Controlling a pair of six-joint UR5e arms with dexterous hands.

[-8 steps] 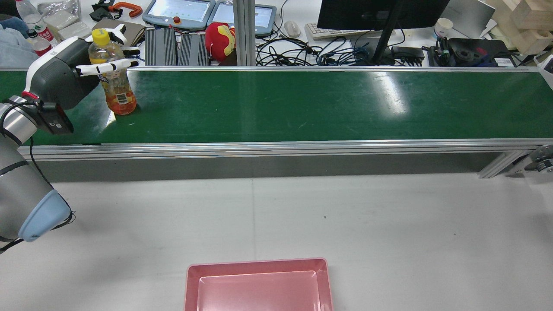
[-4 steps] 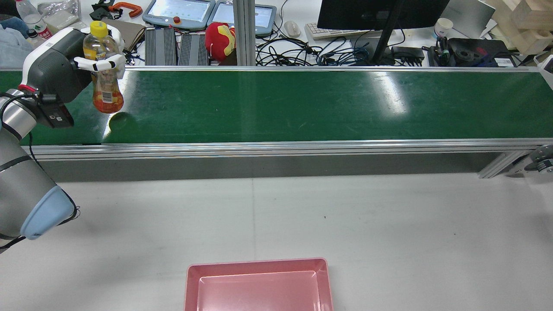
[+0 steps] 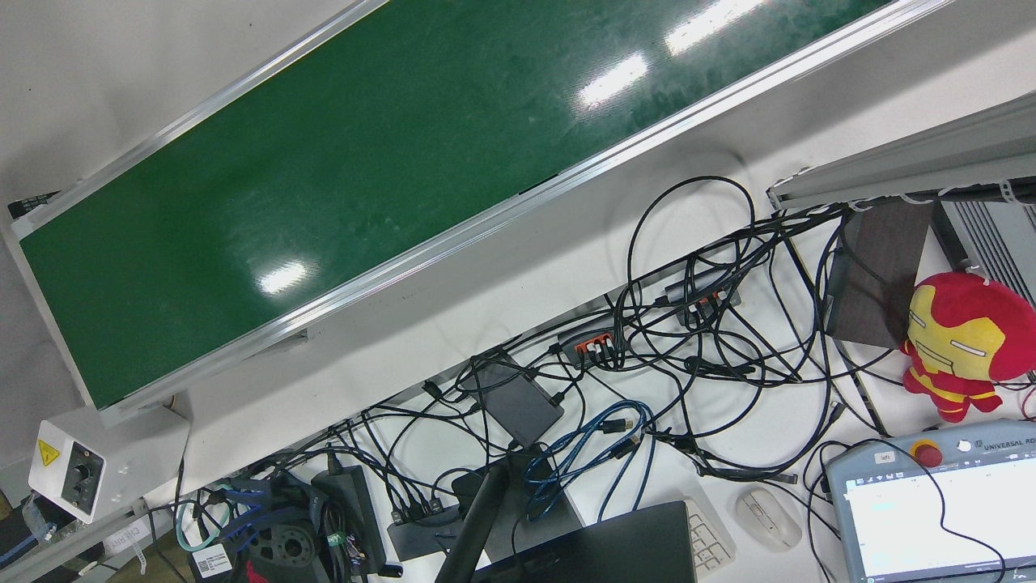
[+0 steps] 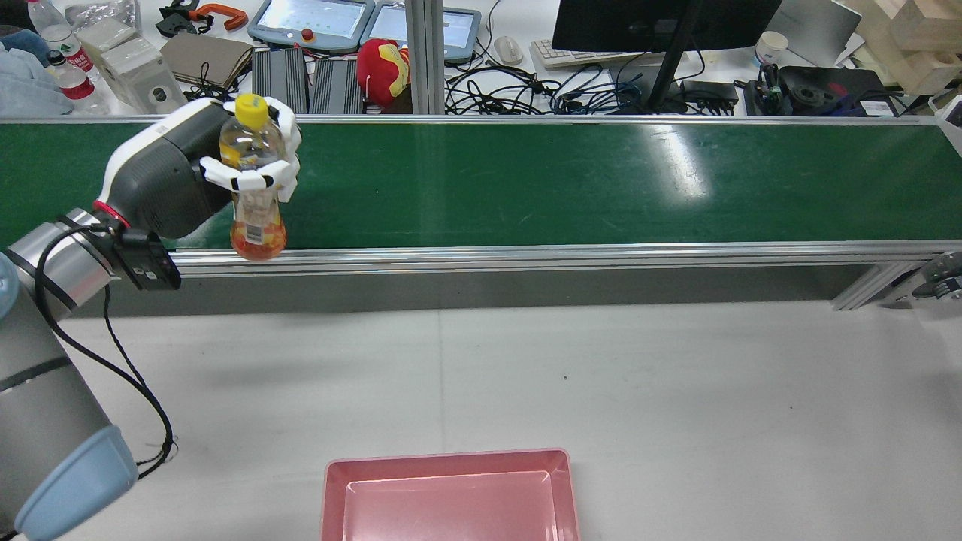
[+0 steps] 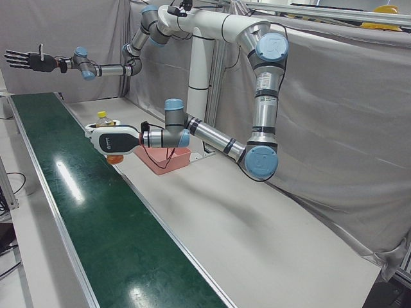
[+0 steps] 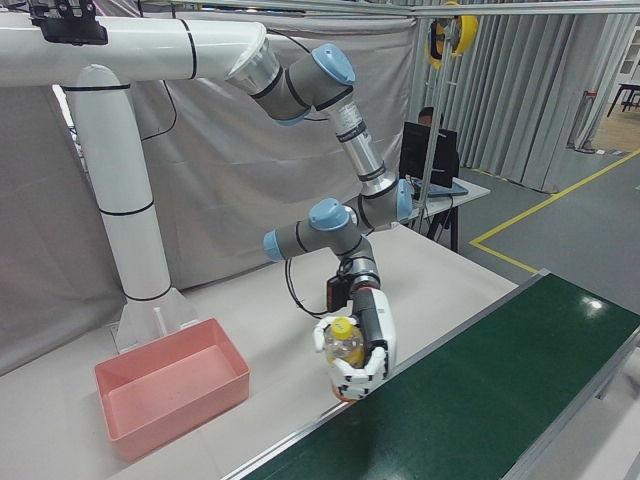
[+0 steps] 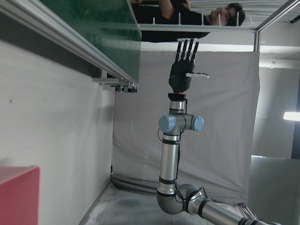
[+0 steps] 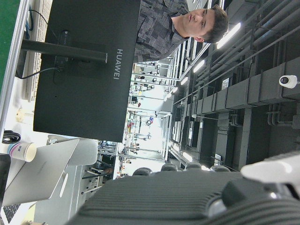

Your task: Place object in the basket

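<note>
My left hand (image 4: pixel 225 176) is shut on a clear bottle (image 4: pixel 257 229) with a yellow cap and orange drink. It holds the bottle upright in the air over the near rail of the green conveyor belt (image 4: pixel 526 180), at the belt's left part. The same hand (image 6: pixel 358 352) and bottle (image 6: pixel 343 340) show in the right-front view. The pink basket (image 4: pixel 451 469) lies empty on the white table, nearer and to the right of the hand; it also shows in the left-front view (image 5: pixel 168 162). My right hand (image 5: pixel 29 59) is open, fingers spread, raised high and far from the belt.
The belt's aluminium rail (image 4: pixel 526 255) runs between the belt and the white table (image 4: pixel 639 376). Behind the belt stand a monitor (image 4: pixel 661 22), cables (image 4: pixel 526 90), a red plush toy (image 4: pixel 382 68) and water bottles (image 4: pixel 60 45).
My left hand has lifted the bottle off the belt and carried it to the right and toward the belt's near rail.
</note>
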